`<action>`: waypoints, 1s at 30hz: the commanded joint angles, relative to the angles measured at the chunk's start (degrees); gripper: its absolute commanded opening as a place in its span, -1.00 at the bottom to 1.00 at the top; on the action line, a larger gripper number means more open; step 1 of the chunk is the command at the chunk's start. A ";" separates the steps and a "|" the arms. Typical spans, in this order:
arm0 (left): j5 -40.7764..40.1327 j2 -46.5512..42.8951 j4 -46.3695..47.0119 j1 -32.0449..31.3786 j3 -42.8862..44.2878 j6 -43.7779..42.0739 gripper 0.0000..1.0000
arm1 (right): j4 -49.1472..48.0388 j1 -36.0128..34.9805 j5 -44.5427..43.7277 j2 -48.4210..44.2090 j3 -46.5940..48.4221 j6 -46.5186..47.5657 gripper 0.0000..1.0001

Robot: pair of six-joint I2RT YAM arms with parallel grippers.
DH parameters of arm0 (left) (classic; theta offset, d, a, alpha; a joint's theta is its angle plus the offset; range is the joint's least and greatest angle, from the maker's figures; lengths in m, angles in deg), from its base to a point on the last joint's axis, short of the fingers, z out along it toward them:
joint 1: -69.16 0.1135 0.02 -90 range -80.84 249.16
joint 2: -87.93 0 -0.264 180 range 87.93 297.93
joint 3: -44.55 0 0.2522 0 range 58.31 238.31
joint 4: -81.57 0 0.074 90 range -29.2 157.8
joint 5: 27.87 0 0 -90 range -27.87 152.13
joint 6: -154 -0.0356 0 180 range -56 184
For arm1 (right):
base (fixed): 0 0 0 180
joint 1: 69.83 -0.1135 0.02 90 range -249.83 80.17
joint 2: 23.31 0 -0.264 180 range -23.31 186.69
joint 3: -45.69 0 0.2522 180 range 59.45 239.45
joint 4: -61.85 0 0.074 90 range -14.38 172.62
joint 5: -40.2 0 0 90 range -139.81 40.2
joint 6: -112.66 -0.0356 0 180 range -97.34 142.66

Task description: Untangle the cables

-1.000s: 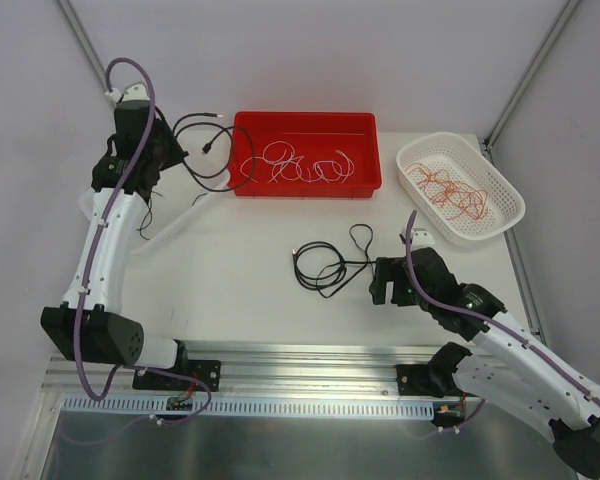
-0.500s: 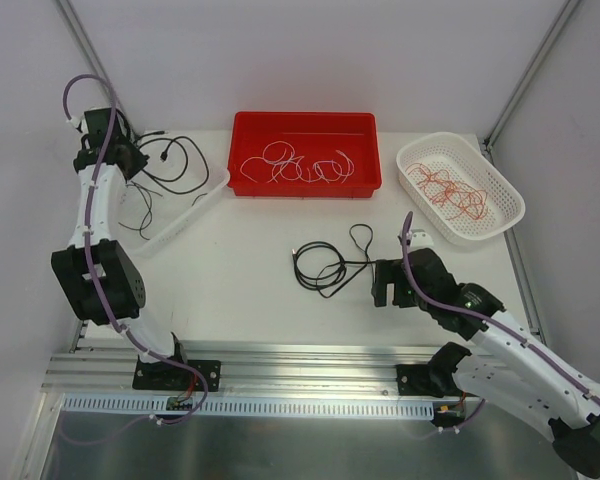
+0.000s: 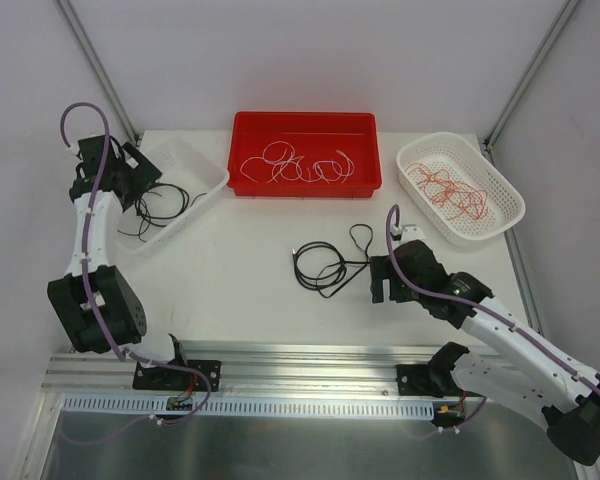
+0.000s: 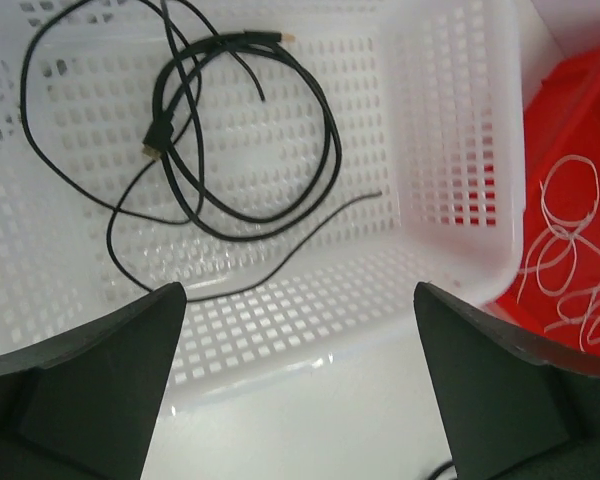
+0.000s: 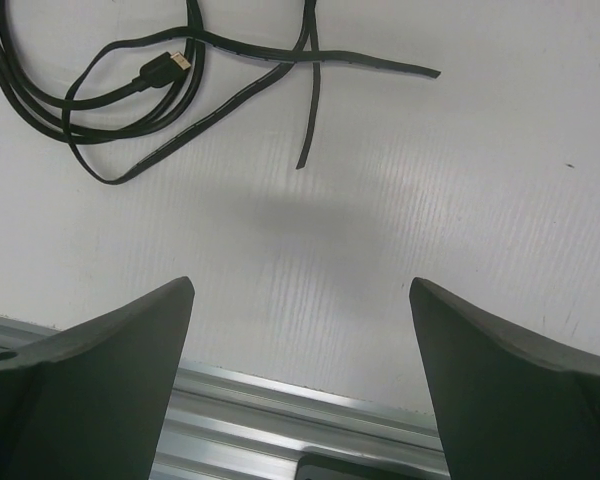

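A black cable (image 4: 230, 130) lies loose in the white basket (image 3: 205, 175) at the far left, coiled on its floor. My left gripper (image 3: 138, 172) hangs over that basket, open (image 4: 298, 292) with nothing between its fingers. Another black cable (image 3: 325, 262) lies in loops on the table's middle; in the right wrist view its loops (image 5: 130, 90) lie ahead of the jaws. My right gripper (image 3: 380, 283) stands just right of it, open (image 5: 300, 285) and empty. White cables (image 3: 300, 165) lie in the red bin (image 3: 305, 122). Red-orange cables (image 3: 450, 190) lie in the right white basket (image 3: 510, 195).
The red bin's corner (image 4: 580, 130) sits close to the right of the left basket. An aluminium rail (image 5: 280, 420) runs along the table's near edge, just below my right gripper. Frame posts rise at both back corners.
My left arm moved a little left and down over the left basket carrying a black cable, then opened; the cable now lies in the basket. The right arm barely moved.
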 commanded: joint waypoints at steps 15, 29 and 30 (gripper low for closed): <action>7.48 -26.69 1.24 -39.82 -30.73 1.77 0.98 | -5.86 6.03 10.03 22.46 12.06 7.19 0.81; -10.02 0.98 3.09 -61.22 -16.69 11.20 0.64 | -5.77 6.55 9.51 20.99 8.91 5.78 0.80; -10.11 2.56 3.09 -61.13 -15.64 11.11 0.63 | -5.60 6.73 9.16 20.64 8.55 5.87 0.80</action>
